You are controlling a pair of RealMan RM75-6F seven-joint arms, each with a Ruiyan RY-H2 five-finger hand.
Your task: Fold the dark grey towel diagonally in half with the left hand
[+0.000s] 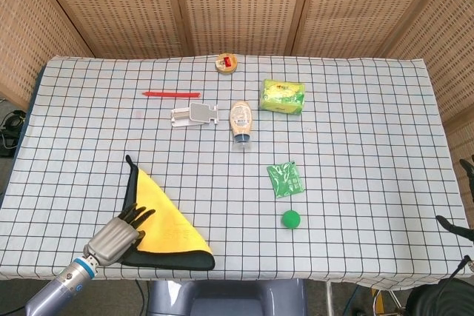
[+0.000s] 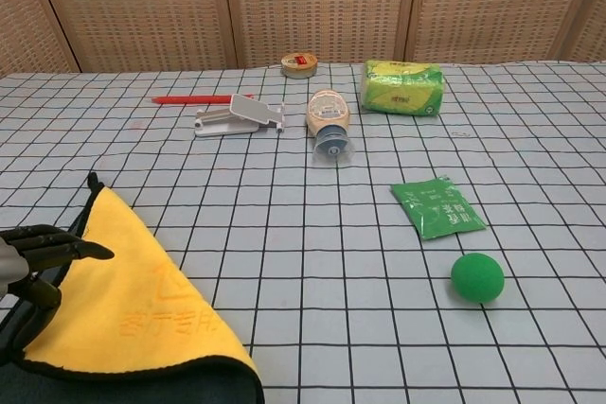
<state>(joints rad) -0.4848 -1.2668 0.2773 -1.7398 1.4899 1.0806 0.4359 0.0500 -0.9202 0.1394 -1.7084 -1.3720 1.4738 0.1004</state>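
Head view has the dark grey towel with the yellow underside point(image 1: 164, 223) lying at the near left corner of the checked-cloth table point(image 1: 355, 131), already doubled over into a triangle, so what faces up is mostly yellow with a dark rim along the near edge. The left hand point(image 1: 112, 237) sits at the towel's left edge with its dark fingers point(image 1: 133, 214) over the cloth; looks to me like it carried one corner across to make the diagonal, which is why the yellow side shows. Whether the fingers are pinching the fabric or just resting on it, I honestly can't tell from either view. The right hand just shows at the right edge of the head view. As for containers: a squeeze bottle with a tan label point(image 1: 240, 121) lies on its side mid-table, contents not visible, and a round tin point(image 1: 226, 63) sits at the far edge, lid on. I'd say the fold is pretty much done.
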